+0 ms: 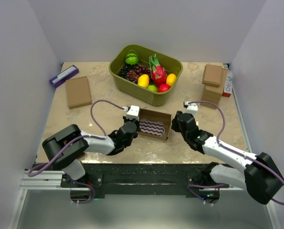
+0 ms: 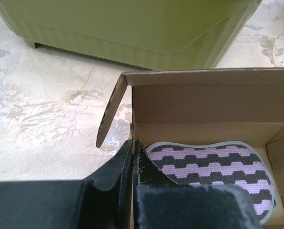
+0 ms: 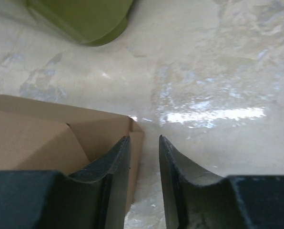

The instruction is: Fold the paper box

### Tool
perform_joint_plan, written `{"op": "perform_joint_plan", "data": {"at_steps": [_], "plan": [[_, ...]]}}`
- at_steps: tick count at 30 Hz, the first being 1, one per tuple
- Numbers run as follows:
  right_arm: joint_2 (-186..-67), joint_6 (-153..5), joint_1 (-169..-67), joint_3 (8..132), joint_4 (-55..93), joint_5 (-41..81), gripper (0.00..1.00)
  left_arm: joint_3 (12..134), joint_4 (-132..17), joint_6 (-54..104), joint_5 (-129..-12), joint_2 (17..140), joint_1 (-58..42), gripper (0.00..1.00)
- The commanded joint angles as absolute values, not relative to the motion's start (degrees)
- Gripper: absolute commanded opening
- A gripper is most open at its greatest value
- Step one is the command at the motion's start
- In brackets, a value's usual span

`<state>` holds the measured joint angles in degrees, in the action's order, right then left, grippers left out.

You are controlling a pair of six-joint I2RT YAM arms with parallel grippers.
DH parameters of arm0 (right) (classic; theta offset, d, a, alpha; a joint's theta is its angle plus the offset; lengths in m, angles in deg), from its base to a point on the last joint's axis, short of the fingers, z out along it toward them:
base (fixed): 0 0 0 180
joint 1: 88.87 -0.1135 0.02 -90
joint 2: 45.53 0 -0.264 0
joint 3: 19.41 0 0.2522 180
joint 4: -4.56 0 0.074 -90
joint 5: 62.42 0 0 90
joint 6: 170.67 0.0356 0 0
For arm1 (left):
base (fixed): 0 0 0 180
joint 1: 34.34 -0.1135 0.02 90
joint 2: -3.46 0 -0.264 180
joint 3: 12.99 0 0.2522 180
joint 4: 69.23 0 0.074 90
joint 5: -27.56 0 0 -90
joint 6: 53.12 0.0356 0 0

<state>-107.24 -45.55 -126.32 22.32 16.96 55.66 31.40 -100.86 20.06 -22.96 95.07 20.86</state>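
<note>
Spanning both sides, the table (image 1: 51, 119) is a pale, marbled slab closed in by white walls. Two arms reach in from its near edge and meet near the middle.

At the back centre sits an olive bin (image 1: 117, 71) piled with fruit (image 1: 149, 76).

Just in front of the bin, and apart from it, the box (image 1: 156, 114) stands in the middle of the table between the two grippers. It is open at the top, with its walls raised. In the left wrist view, a flap (image 2: 111, 112) at its far left corner swings outward.

A flat box (image 1: 78, 91) lies well off to the back left. A stack (image 1: 212, 83) of small brown boxes stands at the back right.

The left gripper (image 2: 133, 145) is at the box's left end. Its fingers are pressed together on the left wall, one outside and one inside.

The right gripper (image 3: 144, 140) is at the box's right end. Its fingers are apart and straddle the end wall near a corner. One is over the inside, and the other is outside with bare table showing in the gap.

A cloth (image 2: 213, 164) with purple and black wavy stripes lies flat on the box floor. A purple case (image 1: 64, 75) rests at the back left, near the flat box.
</note>
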Motion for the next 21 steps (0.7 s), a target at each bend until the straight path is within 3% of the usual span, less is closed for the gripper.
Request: {"op": "perform_joint_plan", "data": {"at_steps": [1,11,21], "plan": [[-109.8,-47.8,-126.7,24.4,7.1,46.1,0.31,29.6,-96.0,20.7,-25.8,96.0,21.8,0.0],[-112.2,-43.9,-128.7,21.3,6.7,49.4,0.29,27.8,-95.1,17.4,-25.4,97.7,22.4,0.0],[-101.6,-39.2,-128.8,18.0,18.1,56.1,0.36,24.4,-95.4,14.5,-24.5,97.7,23.4,0.0]]}}
